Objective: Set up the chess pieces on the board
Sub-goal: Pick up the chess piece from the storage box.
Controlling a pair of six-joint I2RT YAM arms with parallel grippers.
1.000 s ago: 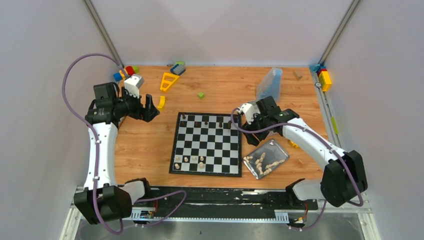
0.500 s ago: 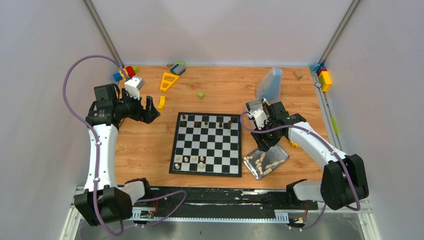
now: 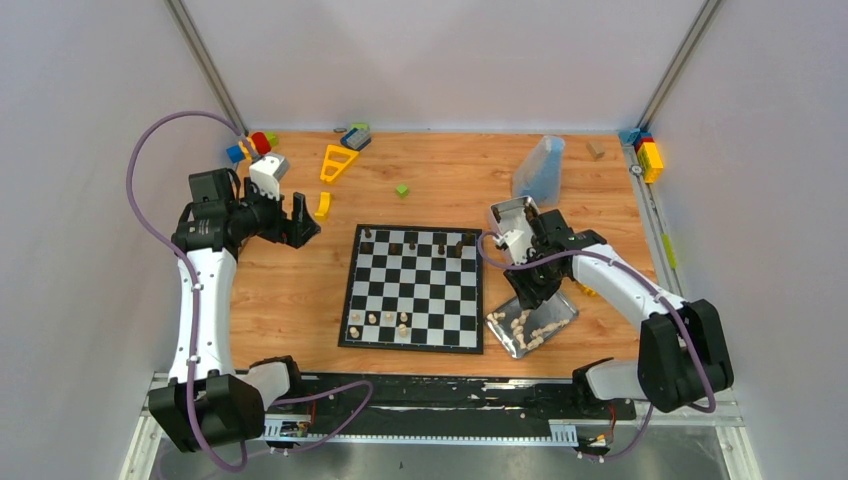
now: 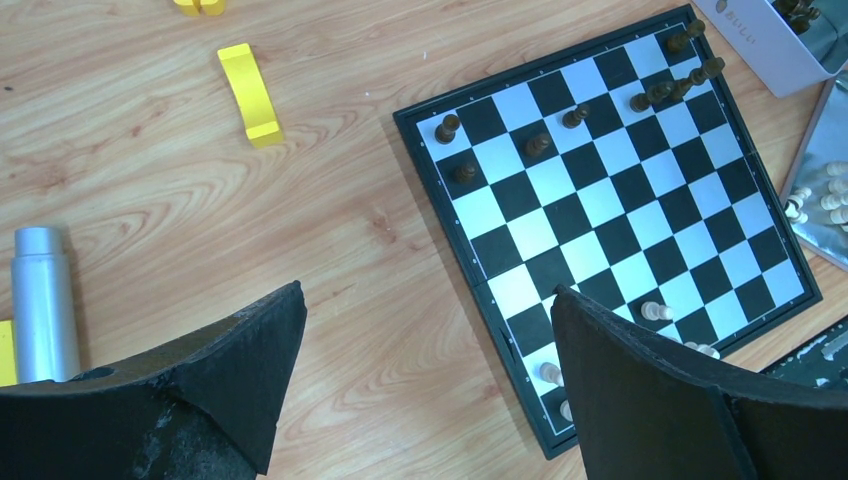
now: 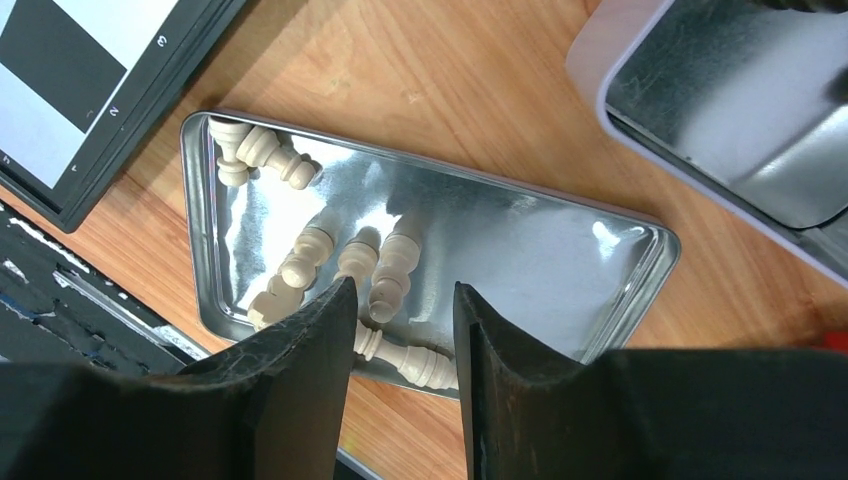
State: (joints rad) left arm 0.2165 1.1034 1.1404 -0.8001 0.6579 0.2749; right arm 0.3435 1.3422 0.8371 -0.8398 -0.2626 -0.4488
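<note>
A wooden, orange-brown table (image 3: 290, 290) carries everything. At its middle lies the flat, square black-and-white chessboard with a thin black border (image 3: 415, 300). A handful of dark brown chess pieces (image 3: 412, 245) stand along its far two rows and a few cream chess pieces (image 3: 378, 320) along its near rows; most squares are bare. The left gripper (image 3: 300, 222) hangs over bare wood to the left of the board, its fingers spread wide with nothing between them. Behind the board's right corner a translucent bluish plastic tub (image 3: 540, 168) stands tilted; its contents cannot be made out. Just right of the board's far corner sits a shiny metal box in a pale grey rim (image 3: 510, 210), and the left wrist view shows a few dark pieces at its edge. Nearer, beside the board's right near corner, a shiny rectangular metal tray (image 5: 540, 240) holds a loose heap of cream pieces (image 5: 300, 265) lying on their sides. The right gripper (image 5: 400, 300) is low over this tray, fingers a narrow gap apart with one lying piece showing in that gap; whether the pads touch it cannot be told.
</note>
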